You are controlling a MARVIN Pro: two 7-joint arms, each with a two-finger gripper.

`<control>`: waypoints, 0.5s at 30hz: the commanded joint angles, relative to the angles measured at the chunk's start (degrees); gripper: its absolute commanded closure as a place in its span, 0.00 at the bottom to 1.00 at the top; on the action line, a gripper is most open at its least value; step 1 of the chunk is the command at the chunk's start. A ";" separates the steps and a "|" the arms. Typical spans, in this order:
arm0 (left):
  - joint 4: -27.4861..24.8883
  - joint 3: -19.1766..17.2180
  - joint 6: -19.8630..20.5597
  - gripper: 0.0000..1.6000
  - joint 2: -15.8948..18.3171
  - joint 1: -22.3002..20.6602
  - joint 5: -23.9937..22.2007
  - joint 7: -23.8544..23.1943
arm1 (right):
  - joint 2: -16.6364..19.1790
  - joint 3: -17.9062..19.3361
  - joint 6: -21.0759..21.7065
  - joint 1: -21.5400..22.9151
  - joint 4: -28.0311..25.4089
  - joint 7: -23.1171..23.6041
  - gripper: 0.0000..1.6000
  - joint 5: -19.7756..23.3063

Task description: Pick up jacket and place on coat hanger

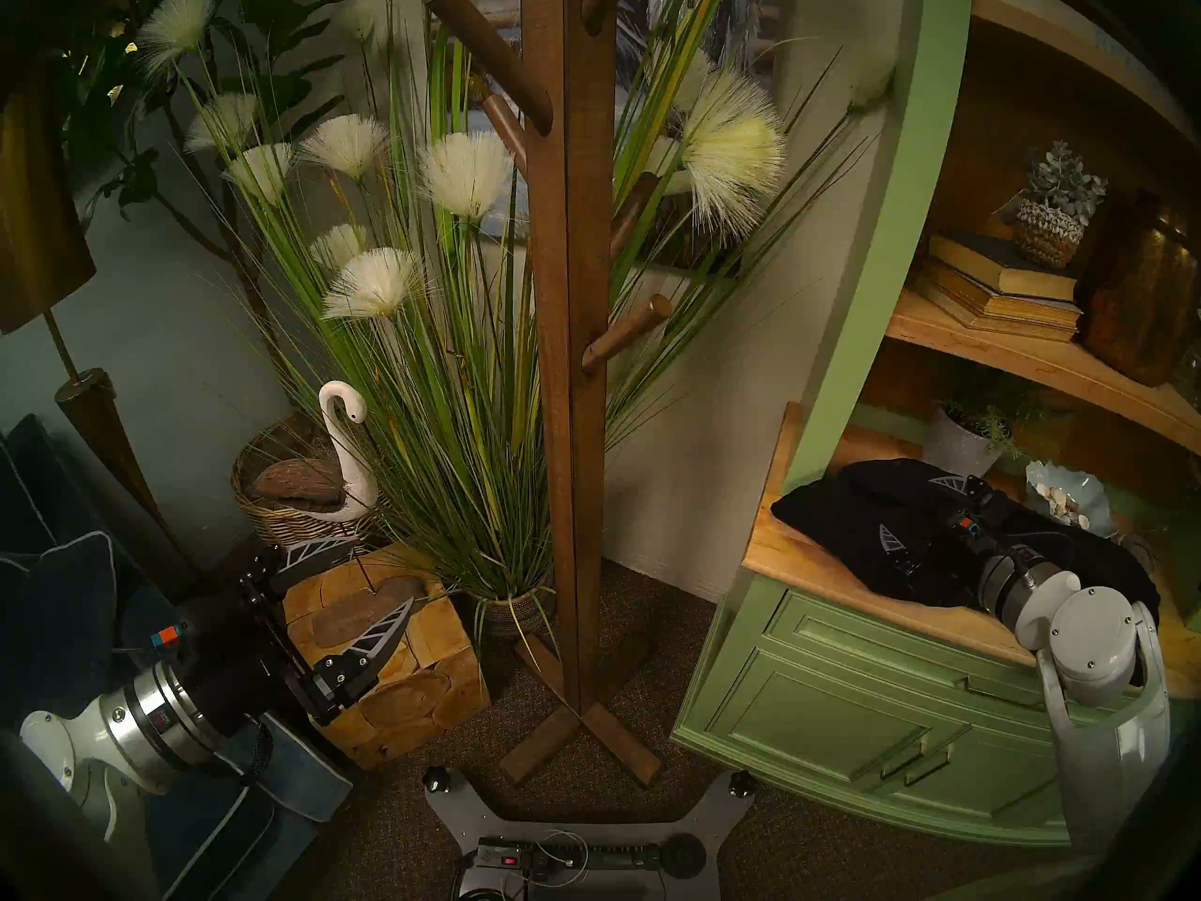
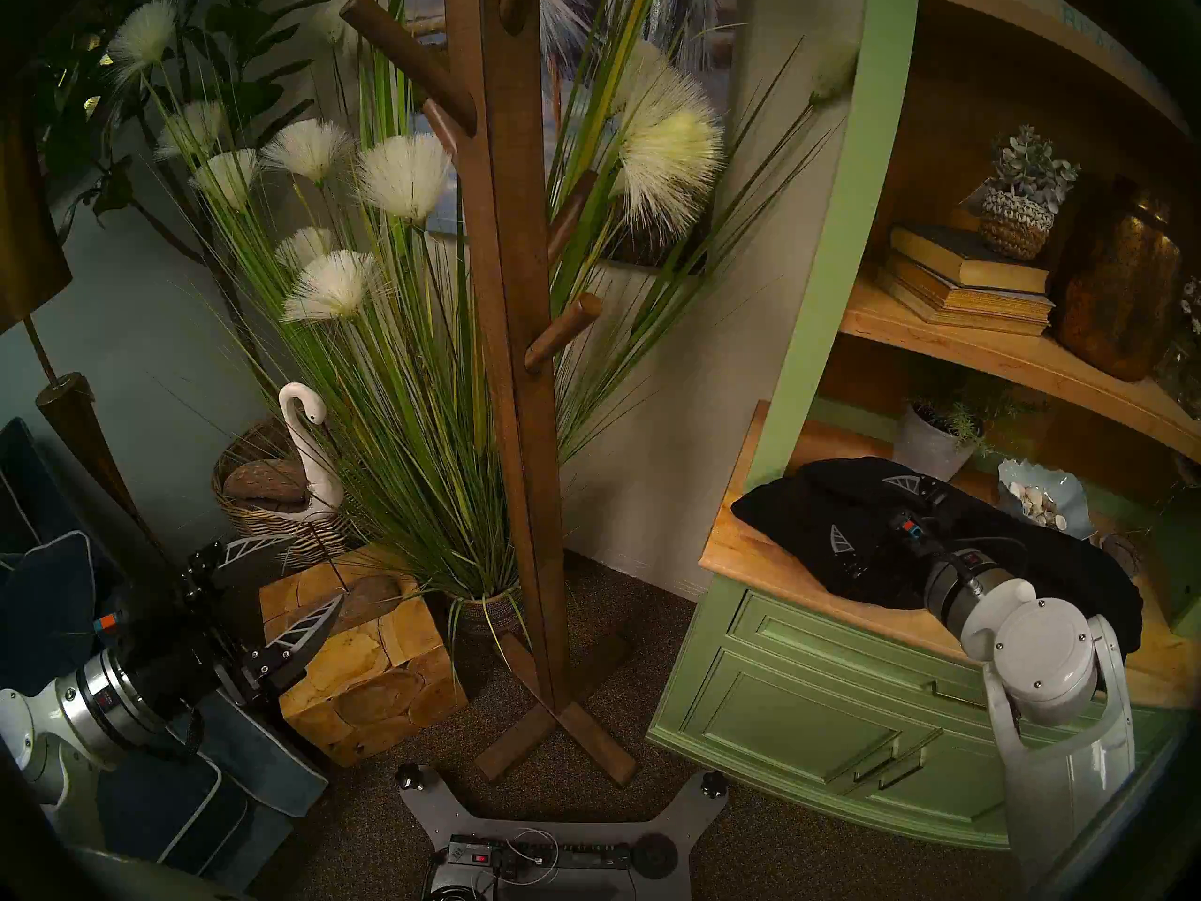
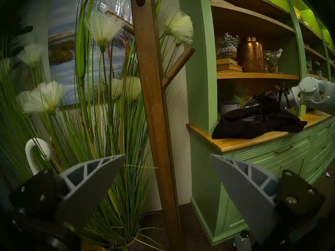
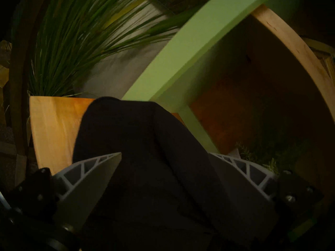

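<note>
Since our right pincer [image 1: 916, 516] hangs wide open and empty over the jacket [image 1: 845, 522] on the tabletop [image 1: 799, 571], cloth running from 10 to 4 o'clock, it is nearer; our left pincer [image 1: 364, 578], also open, waits by the coat hanger [image 1: 562, 360].

No text, label, brand, number or sign can be read in any of the four views. Faint pale marks sit on the upper shelf edge [image 2: 1098, 25] of the green cabinet, at about one o'clock in the right head view, but they are too blurred to make out. The spines of the stacked books [image 1: 994, 288] on the shelf, at about three o'clock in the head views, show no legible title.
</note>
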 commanded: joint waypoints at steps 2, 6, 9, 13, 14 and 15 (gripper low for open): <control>-1.17 -0.20 0.11 0.00 -0.04 -0.30 -0.53 0.00 | 4.89 -1.22 0.11 7.06 4.28 -0.11 0.00 0.17; -1.15 -0.21 0.13 0.00 -0.09 -0.35 -0.50 -0.05 | 6.21 -3.43 0.11 8.55 5.95 -0.62 0.00 -1.15; -1.16 -0.23 0.16 0.00 -0.15 -0.39 -0.46 -0.11 | 6.45 -5.53 -0.18 10.34 7.66 -1.10 0.00 -1.75; -1.15 -0.25 0.20 0.00 -0.21 -0.45 -0.43 -0.18 | 6.99 -7.75 0.07 12.23 9.57 -1.63 0.00 -2.08; -1.15 -0.26 0.21 0.00 -0.23 -0.47 -0.42 -0.20 | 6.93 -8.15 0.10 12.83 10.04 -1.60 0.00 -2.33; -1.15 -0.26 0.21 0.00 -0.24 -0.48 -0.41 -0.21 | 7.10 -8.58 0.10 13.24 10.59 -1.75 0.00 -2.41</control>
